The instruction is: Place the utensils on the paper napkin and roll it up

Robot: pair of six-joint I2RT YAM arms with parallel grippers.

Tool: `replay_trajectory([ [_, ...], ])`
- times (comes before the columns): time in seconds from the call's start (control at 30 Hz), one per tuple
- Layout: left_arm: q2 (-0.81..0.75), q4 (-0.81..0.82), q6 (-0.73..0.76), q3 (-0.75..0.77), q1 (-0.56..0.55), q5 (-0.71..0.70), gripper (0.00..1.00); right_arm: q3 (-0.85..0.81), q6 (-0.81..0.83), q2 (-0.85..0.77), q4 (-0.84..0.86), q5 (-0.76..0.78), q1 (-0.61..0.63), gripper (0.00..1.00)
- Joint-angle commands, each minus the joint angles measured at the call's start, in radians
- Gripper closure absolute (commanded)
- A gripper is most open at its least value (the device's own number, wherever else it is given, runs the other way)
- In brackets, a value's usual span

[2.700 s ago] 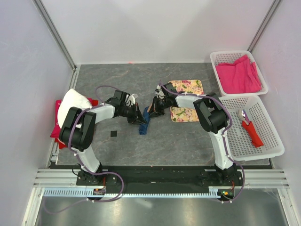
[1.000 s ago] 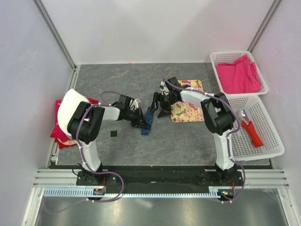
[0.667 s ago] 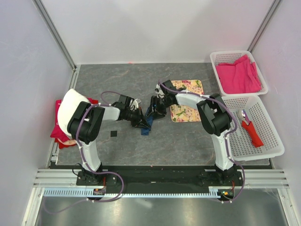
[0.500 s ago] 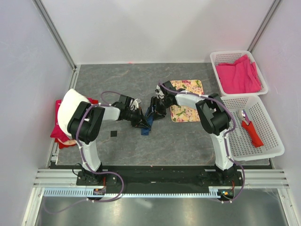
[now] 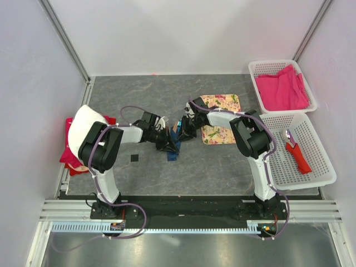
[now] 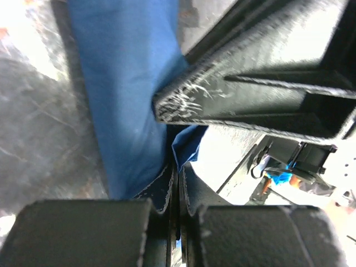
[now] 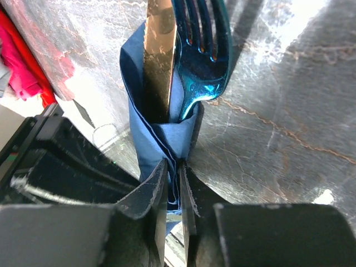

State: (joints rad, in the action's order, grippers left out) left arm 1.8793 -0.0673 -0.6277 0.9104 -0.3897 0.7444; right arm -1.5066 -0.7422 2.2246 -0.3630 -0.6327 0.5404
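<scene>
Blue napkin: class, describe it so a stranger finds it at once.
On the grey table, look centre, where the left pincer and right pincer meet. Both pinch the dark-blue paper napkin, beside the floral mat. Unlike that flat mat, it wraps a shiny blue fork.

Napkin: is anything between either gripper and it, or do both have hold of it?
Nothing visible stands between. The right gripper is shut on the lower fold of the blue napkin, with the fork and a flat utensil tucked inside. The left gripper pinches another edge of the same napkin.
</scene>
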Motion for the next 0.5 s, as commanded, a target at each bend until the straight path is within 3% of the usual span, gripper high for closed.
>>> replay_trajectory([
  [0.0, -0.075, -0.051, 0.06, 0.022, -0.028, -0.002, 0.98, 0.026, -0.008, 0.036, 0.022, 0.07, 0.0, 0.78],
  [0.2, -0.065, -0.078, 0.092, 0.056, -0.073, 0.007, 0.98, 0.029, -0.011, 0.041, 0.018, 0.076, 0.0, 0.72],
  [0.33, -0.023, -0.1, 0.114, 0.068, -0.086, -0.005, 0.98, 0.026, -0.014, 0.041, 0.016, 0.076, 0.0, 0.6],
  [0.47, 0.015, -0.115, 0.129, 0.082, -0.083, -0.026, 0.98, 0.028, -0.014, 0.044, 0.015, 0.074, -0.002, 0.59],
])
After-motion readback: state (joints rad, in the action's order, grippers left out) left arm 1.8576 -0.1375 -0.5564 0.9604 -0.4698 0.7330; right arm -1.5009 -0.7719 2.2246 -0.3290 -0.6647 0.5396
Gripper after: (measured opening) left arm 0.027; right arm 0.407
